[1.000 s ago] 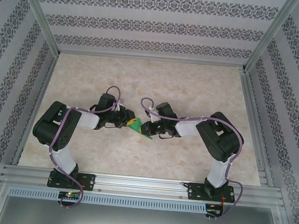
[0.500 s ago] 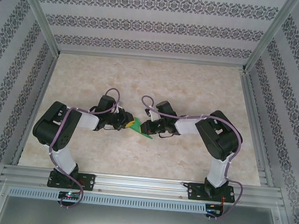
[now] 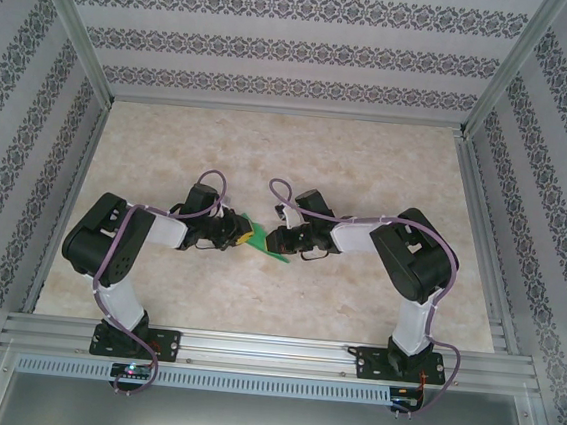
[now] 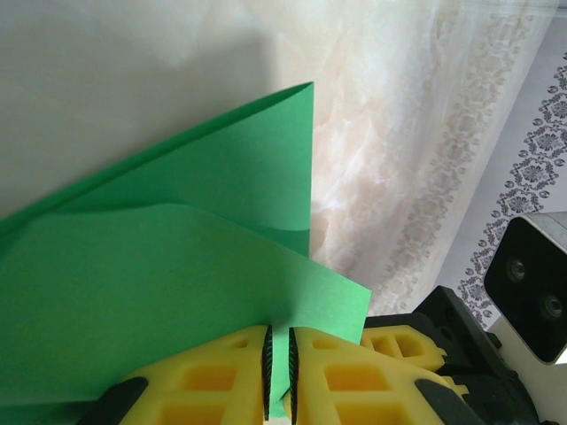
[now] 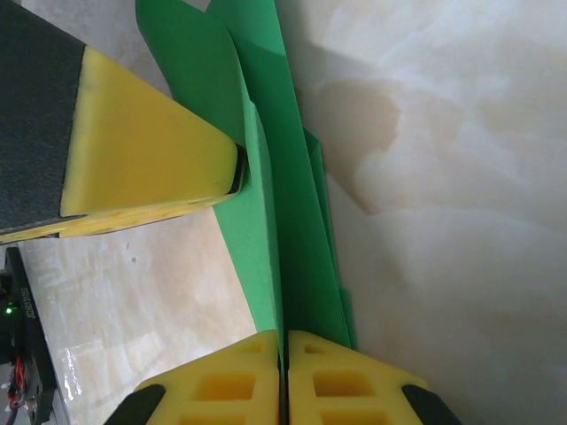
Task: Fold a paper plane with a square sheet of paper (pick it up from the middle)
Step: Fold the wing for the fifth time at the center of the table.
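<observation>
From above, both arms met nose to nose over the middle of the pale marble-patterned tabletop [image 3: 368, 170]. The left gripper [image 3: 245, 233] and the right gripper [image 3: 270, 239] faced each other almost tip to tip. The thin, bright green paper sheet [image 3: 273, 255] sat between them, folded, with its pointed end poking out toward the near edge beneath the right gripper.

Over to the left wrist: the yellow jaws were pinched almost together, with the sheet beyond them showing through the narrow slit. Two green layers fanned away from the jaws, a front flap over a back one that ended in a sharp corner. The right arm's white camera housing [image 4: 532, 283] peeked in at the right.

And the right wrist: its own yellow jaws were pressed tight on the sheet's edge. The folded layers, seen edge-on, ran up the frame. The left gripper reached in from the upper left, its yellow finger against the same sheet farther along.
</observation>
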